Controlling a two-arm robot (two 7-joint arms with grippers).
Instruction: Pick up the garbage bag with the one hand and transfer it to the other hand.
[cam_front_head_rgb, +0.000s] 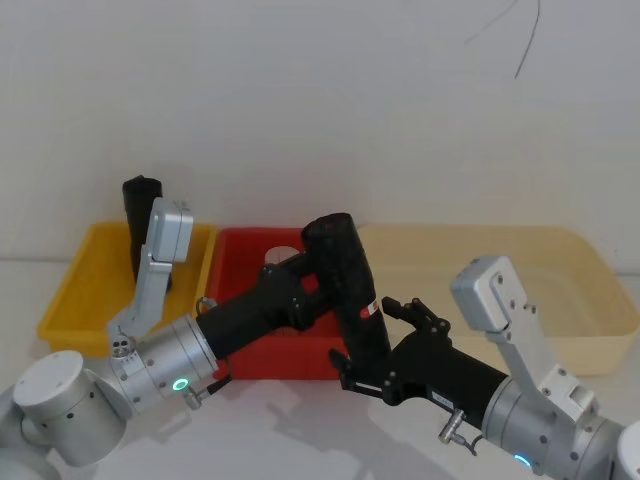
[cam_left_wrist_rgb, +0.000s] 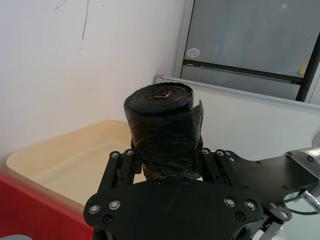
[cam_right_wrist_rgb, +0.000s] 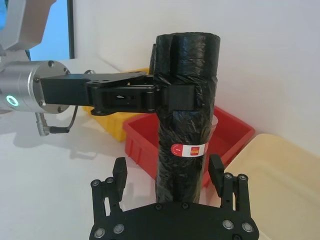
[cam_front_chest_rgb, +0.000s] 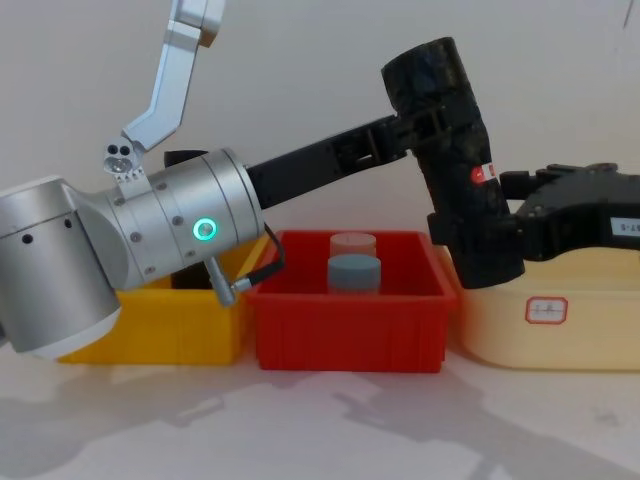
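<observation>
The garbage bag (cam_front_chest_rgb: 440, 80) is held clear of the desk (cam_front_chest_rgb: 300, 430), tilted so that its top leans toward the robot's left. It is gripped on its upper part by the left gripper (cam_front_chest_rgb: 430, 125), whose jaws are closed against the wrinkled plastic from both sides; in the left wrist view the roll (cam_left_wrist_rgb: 162, 120) is seen standing up out from between those jaws. The silver wrist behind the jaws carries a lit green ring (cam_front_chest_rgb: 205, 229).

The lower part of the roll is straddled by the right gripper (cam_right_wrist_rgb: 167, 170), whose jaws are spread wide. In the right wrist view a clear gap is seen between one finger (cam_right_wrist_rgb: 120, 172) and the plastic, while the other finger (cam_right_wrist_rgb: 215, 167) is just beside it. The red-and-white sticker (cam_right_wrist_rgb: 189, 149) sits a little beyond the right jaws, between them and the left jaws.

Beneath the left jaws lies a red bin (cam_front_chest_rgb: 350, 320), in which a grey cylinder (cam_front_chest_rgb: 354, 272) and a translucent cup (cam_front_chest_rgb: 353, 243) are placed. Behind the right jaws a cream bin (cam_front_chest_rgb: 560, 335) is seen, and beside the left wrist a yellow bin (cam_front_head_rgb: 75, 290) in which a second black roll (cam_front_head_rgb: 140, 200) stands.
</observation>
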